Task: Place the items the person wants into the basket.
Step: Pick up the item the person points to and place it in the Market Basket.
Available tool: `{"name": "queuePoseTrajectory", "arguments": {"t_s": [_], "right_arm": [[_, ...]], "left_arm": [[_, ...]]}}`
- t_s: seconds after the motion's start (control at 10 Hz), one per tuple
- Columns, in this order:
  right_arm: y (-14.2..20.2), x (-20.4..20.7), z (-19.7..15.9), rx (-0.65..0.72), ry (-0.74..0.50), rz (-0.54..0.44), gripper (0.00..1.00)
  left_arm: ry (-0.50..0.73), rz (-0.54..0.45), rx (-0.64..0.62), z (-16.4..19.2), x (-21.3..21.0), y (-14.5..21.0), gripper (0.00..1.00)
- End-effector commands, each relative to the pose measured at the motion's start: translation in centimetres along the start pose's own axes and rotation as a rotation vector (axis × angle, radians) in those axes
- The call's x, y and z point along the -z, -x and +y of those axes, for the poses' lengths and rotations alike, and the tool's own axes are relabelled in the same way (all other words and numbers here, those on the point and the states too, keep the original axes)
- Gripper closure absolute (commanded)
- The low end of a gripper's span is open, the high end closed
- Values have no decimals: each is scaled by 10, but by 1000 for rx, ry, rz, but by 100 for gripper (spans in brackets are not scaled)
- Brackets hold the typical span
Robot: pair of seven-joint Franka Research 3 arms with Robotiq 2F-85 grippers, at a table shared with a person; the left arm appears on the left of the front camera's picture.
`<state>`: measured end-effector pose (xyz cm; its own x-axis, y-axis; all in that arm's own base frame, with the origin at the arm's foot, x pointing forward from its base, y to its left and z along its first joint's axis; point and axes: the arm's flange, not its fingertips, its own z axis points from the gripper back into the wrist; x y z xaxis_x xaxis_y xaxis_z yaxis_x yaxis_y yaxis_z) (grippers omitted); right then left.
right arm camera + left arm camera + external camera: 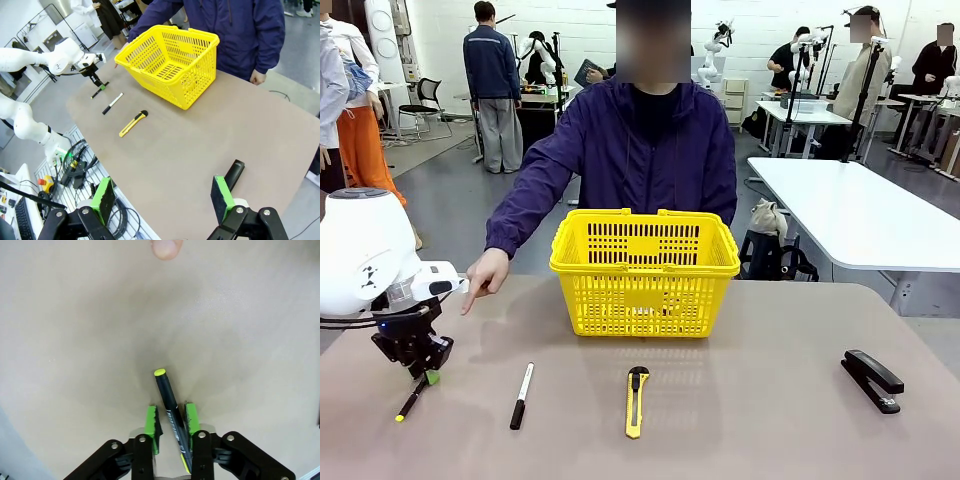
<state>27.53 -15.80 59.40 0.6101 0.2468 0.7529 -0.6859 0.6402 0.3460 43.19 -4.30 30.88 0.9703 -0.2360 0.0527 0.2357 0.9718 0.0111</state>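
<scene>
a: front: left gripper (425,376) down on the pen (410,402) at the tabletop's (720,420) left side, well apart from the basket (645,262). person's pointing hand (485,276) near.
b: left wrist: pads (152,422) flanking the pen, skewed; cannot tell if clamped. might pivot or slip on lift.
a: right wrist: right gripper (162,197) spread wide, empty, stapler (233,174) just beside a pad. could nudge it.

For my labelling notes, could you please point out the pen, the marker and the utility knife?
pen (167,395): left wrist view, on the black barrel below the yellow tip.
marker (524,390): front view, on the white barrel's middle.
utility knife (636,406): front view, on the yellow body's middle.
</scene>
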Motion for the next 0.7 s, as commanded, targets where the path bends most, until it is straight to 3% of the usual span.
{"name": "queuePoseTrajectory", "arguments": {"t_s": [0.0, 0.4, 0.6], "right_arm": [[0, 0, -1, 4, -7, -6, 0], [0, 0, -1, 4, -7, -6, 0], [0, 0, -1, 4, -7, -6, 0]], "left_arm": [[-3, 3, 12, 0, 3, -1, 100], [-2, 2, 15, 1, 1, -1, 100], [-52, 42, 44, -4, -39, 7, 100]]}}
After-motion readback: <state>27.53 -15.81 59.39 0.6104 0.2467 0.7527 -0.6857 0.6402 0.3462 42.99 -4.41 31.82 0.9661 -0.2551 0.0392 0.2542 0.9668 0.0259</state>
